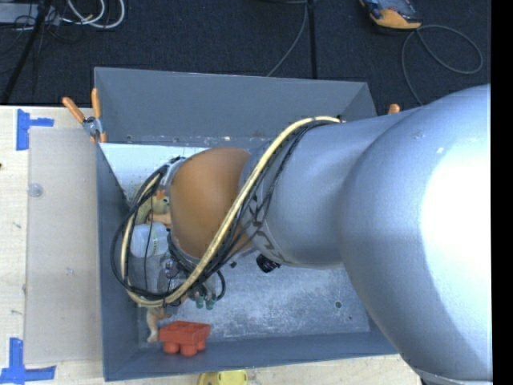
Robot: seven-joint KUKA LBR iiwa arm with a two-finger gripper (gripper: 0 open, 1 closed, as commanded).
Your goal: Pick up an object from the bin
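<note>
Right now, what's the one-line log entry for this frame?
arm: reaching into bin left side | red blocky toy: on floor, near-left corner

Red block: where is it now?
The red block lies on the bin floor in the camera view's lower-left corner, just below the wrist cables.

Red lumpy block [184,337], perhaps a toy, lower-left in bin [240,107]

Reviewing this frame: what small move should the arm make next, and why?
Probably a slight shift toward the view's lower edge: the red blocky thing lies in the lower-left corner of the bin, just past the cabled wrist and apart from it.
</note>
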